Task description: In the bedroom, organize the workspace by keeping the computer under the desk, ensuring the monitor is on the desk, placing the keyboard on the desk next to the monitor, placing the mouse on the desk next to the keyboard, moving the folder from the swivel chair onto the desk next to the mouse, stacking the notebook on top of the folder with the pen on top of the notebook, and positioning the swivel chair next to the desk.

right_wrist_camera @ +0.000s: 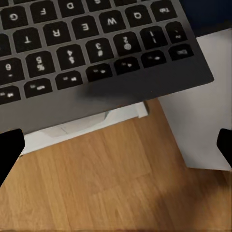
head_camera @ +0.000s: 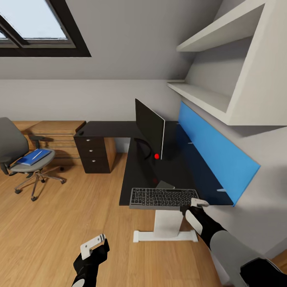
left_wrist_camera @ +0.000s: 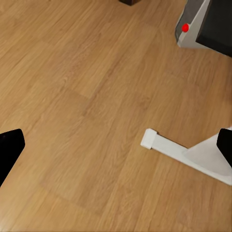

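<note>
— Since the keyboard [head_camera: 162, 198] lies at the desk [head_camera: 159, 169] edge nearest the robot, overhanging a little, is it placed yet?

— Judging by the overhang, not finally. It sits on the desk in front of the monitor [head_camera: 150, 128], but its near edge juts past the black top, probably so the right gripper [head_camera: 190, 207] could reach it from the open side.

— Is that claw gripping it?

— No. In the right wrist view its fingers stand wide apart with nothing between them, just off the keyboard's corner.

— And the left gripper [head_camera: 94, 246]?

— Spread open and empty, low over the floor [left_wrist_camera: 87, 106] beside the desk's white foot [left_wrist_camera: 186, 157]. The folder [head_camera: 34, 156] lies on the swivel chair [head_camera: 24, 159], well away from the desk.
</note>
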